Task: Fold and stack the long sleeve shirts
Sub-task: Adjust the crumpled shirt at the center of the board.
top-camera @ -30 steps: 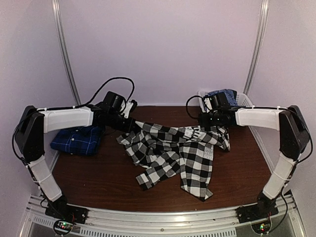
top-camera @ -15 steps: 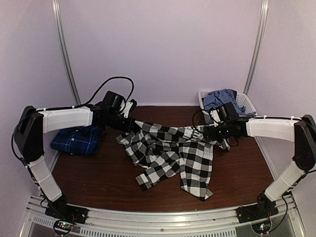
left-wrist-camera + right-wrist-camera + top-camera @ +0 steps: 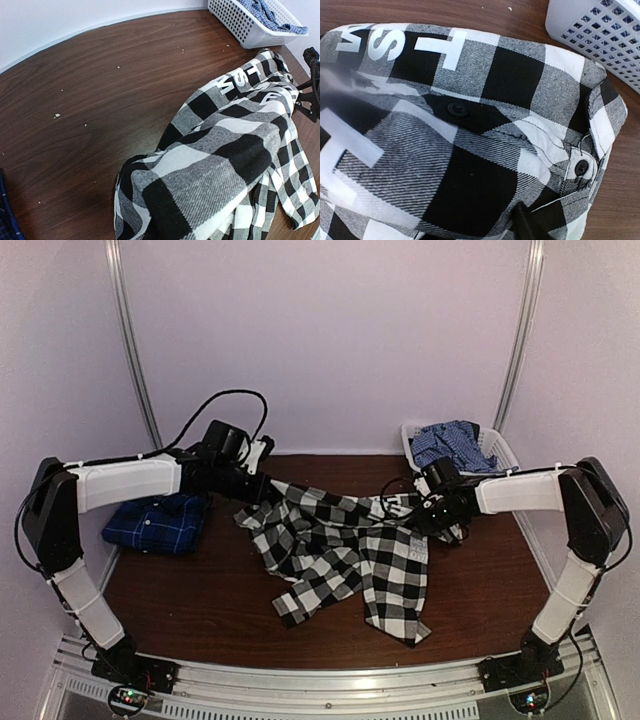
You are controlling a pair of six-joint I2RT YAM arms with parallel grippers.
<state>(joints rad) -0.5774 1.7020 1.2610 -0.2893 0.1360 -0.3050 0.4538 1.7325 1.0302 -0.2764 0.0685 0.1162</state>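
Dark wood bench [image 3: 480, 590], pale walls [image 3: 330, 340]. Mid-bench, crumpled and half spread: checked shirt [image 3: 370, 550]. Woven twill, big black-white squares, flat white lettering [image 3: 449, 49], small black buttons [image 3: 457, 108]. I judge it soft, light, limp: will sag and drag, not slip. Best hold, I think: collar or shoulder seams. My left gripper [image 3: 262, 486] clenched on its far-left edge. My right gripper [image 3: 437, 512] over collar end; grasping or not, I cannot tell. At left edge, folded: blue shirt [image 3: 158, 523]. White lattice basket [image 3: 505, 452] far right.

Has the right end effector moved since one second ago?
Yes. The right end effector moved down the top view, away from the white plastic basket.
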